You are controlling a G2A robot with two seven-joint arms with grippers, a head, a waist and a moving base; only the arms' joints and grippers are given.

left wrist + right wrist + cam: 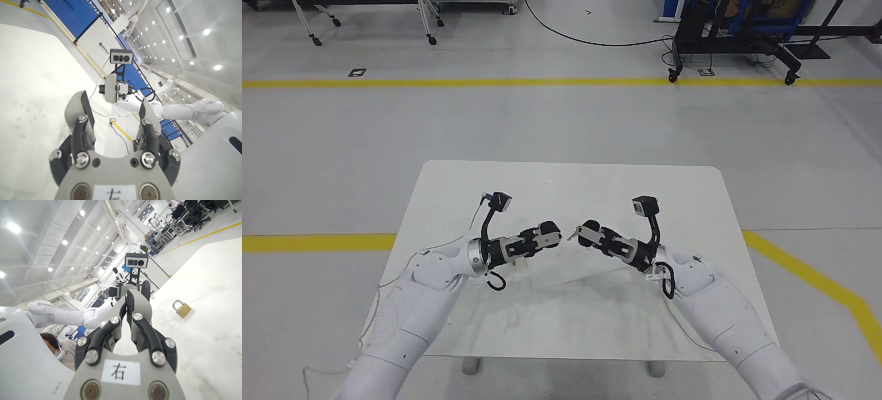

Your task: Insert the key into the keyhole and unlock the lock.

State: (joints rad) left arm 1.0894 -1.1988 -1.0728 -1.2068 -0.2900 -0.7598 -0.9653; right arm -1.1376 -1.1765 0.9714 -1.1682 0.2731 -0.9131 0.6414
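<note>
Above the middle of the white bench (662, 195) the two arms meet almost tip to tip. The left pincer (114, 98) gapes wide with nothing between its pads. The right pincer (129, 294), facing it, is pressed closed, and whether it grips anything I cannot tell. The brass padlock (181, 309) lies flat on the bench, near the left pincer but apart from it

The padlock (182, 310) has a dull brass-looking body and a glossy silver metal shackle. The table (208, 291) is smooth, matt white, faintly scuffed. The left end effector (114, 101) and right end effector (129, 294) show matt grey plastic-looking fingers (74, 107), black ribbed pads (88, 108) and shiny metal screws (169, 343).
</note>
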